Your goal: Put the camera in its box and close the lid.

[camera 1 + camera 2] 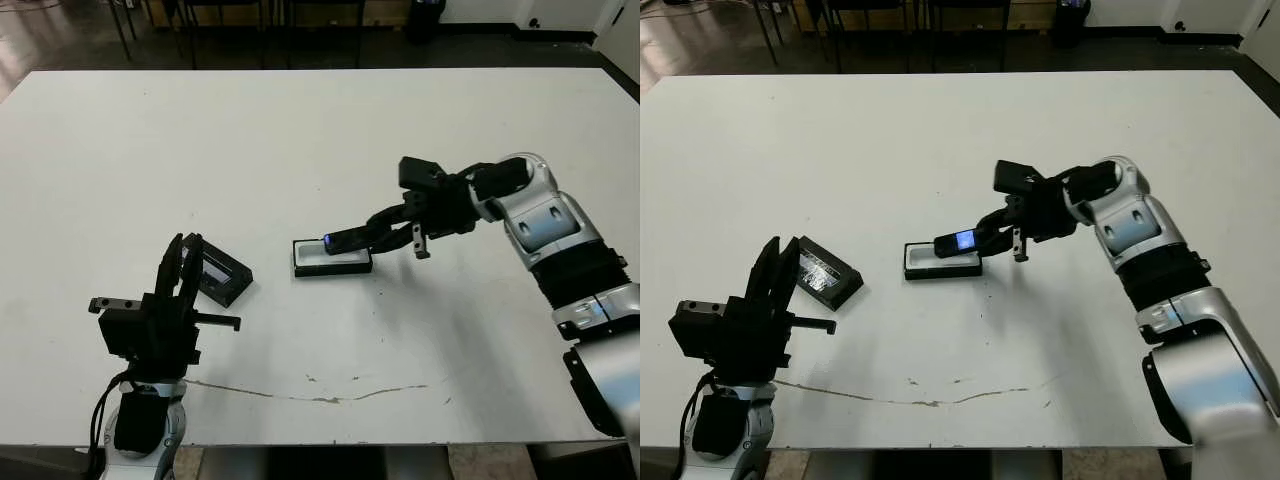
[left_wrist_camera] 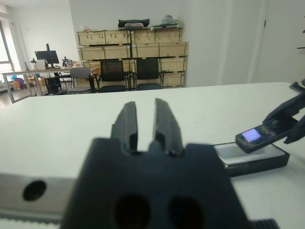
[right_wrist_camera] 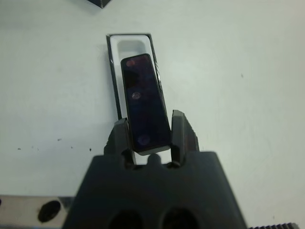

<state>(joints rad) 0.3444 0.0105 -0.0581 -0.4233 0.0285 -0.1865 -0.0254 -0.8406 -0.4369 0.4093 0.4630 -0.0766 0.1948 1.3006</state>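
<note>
- Hovering above the near-left corner of the worktop [image 1: 120, 150], the left gripper [image 2: 145, 125] grips nothing, its fingers a narrow gap apart.
- Lid [image 1: 222, 278]: on the worktop just right of that gripper.
- Box [image 1: 333, 262]: mid-worktop, white inside facing up.
- Camera [image 1: 348, 240]: tilted above the box, its right end clamped in the right gripper [image 3: 149, 137], lit screen patch at its left end.

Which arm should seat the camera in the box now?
Right. The right gripper holds the camera directly over the box; the left gripper waits by the lid.
</note>
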